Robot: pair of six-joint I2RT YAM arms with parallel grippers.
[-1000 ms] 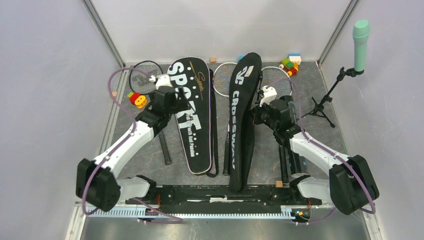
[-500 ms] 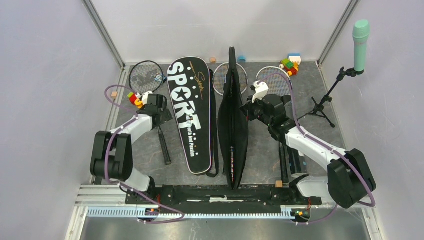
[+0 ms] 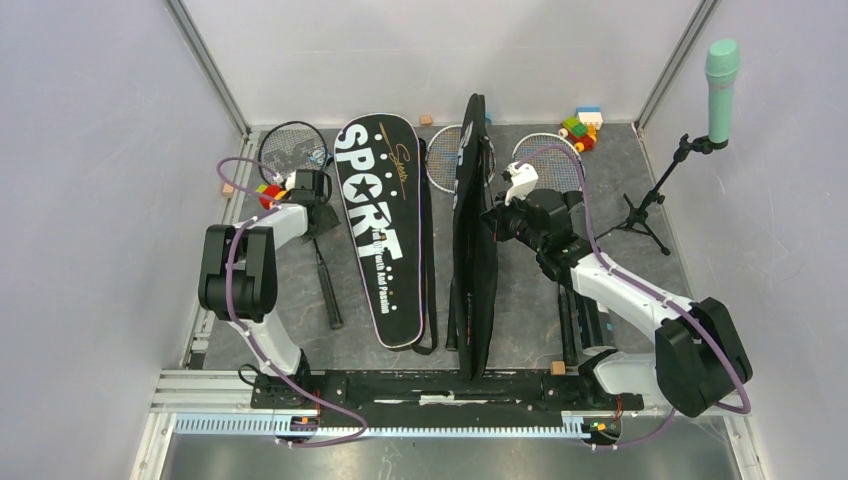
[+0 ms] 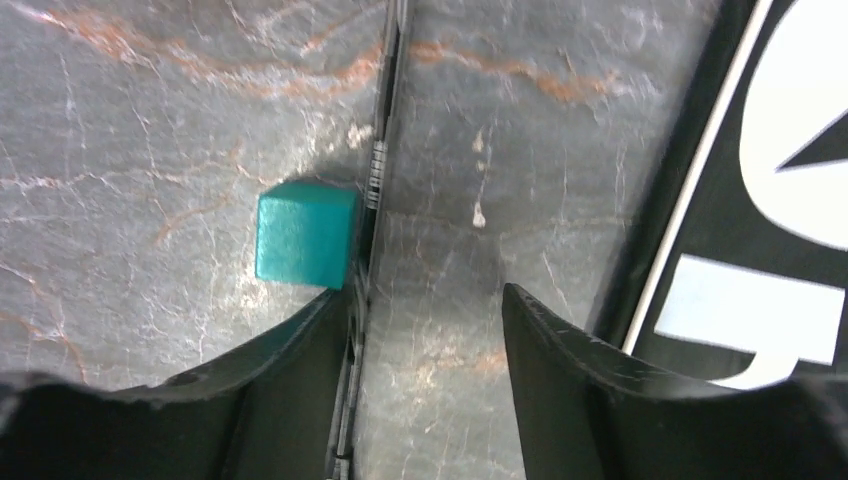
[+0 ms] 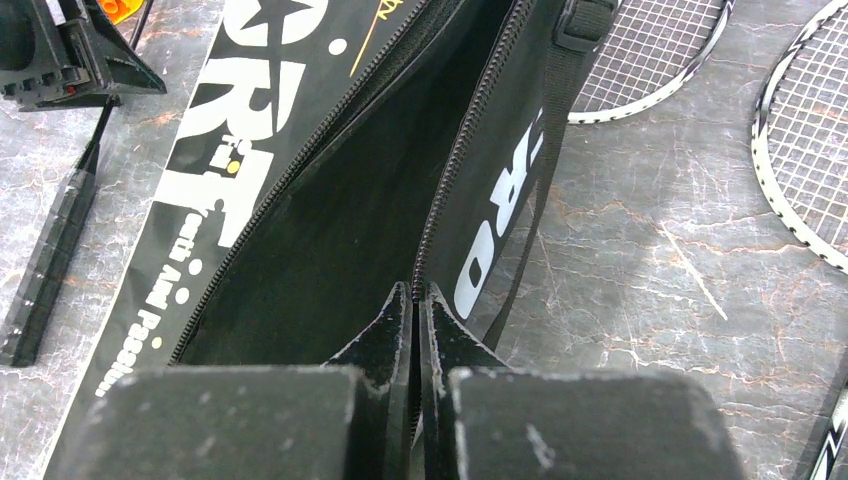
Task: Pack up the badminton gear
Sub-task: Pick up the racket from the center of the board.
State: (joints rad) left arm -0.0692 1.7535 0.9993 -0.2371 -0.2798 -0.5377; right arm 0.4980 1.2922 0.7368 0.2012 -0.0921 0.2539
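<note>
Your left gripper (image 4: 428,295) has swung off the SPORT bag (image 3: 380,230) since a second ago and hangs low over the racket (image 4: 378,170) at the left; its fingers are narrower but still apart, the shaft just inside the left one, a teal block (image 4: 303,232) beside it. Your right gripper (image 5: 415,290) stays pinched shut on the zip edge of the CROSSWAY bag (image 5: 490,230); that bag has tipped up onto its edge, mouth gaping, right of the SPORT bag.
</note>
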